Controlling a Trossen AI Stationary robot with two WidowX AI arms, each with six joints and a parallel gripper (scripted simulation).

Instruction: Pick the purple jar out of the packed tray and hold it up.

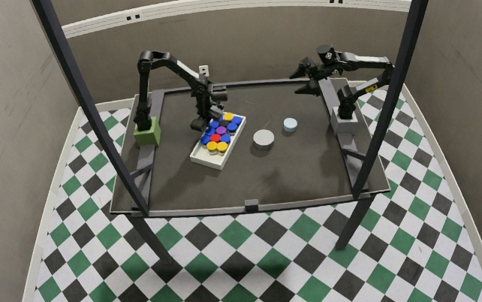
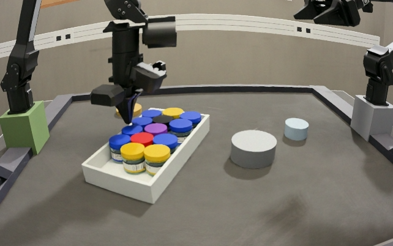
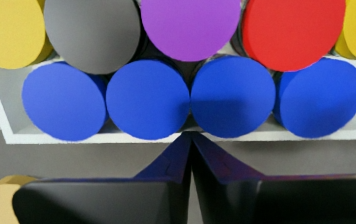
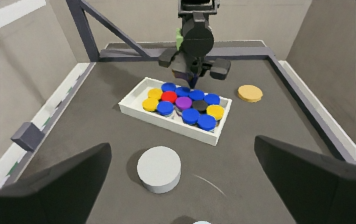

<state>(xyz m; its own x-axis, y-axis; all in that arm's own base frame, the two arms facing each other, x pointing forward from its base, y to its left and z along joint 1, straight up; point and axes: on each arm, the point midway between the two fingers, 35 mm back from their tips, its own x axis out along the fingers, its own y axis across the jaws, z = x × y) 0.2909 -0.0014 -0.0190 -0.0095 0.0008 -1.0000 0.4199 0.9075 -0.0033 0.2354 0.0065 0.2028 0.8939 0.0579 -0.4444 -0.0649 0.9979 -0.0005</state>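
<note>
The purple jar (image 2: pixel 155 128) stands in the middle of the packed white tray (image 2: pixel 147 154), among blue, yellow, red and black capped jars, all caps up. It also shows in the left wrist view (image 3: pixel 189 27), in the top view (image 1: pixel 221 130) and in the right wrist view (image 4: pixel 183 102). My left gripper (image 2: pixel 128 117) is shut on nothing, its tips low just outside the tray's wall, beside the row of blue jars (image 3: pixel 190 97). My right gripper (image 1: pixel 308 79) is open and empty, high at the far side of the table.
A grey cylinder (image 2: pixel 253 149) and a smaller light blue cylinder (image 2: pixel 295 128) stand on the mat beside the tray. A flat yellow disc (image 4: pixel 250 93) lies on the mat behind the left gripper. The tray's near end holds no jars.
</note>
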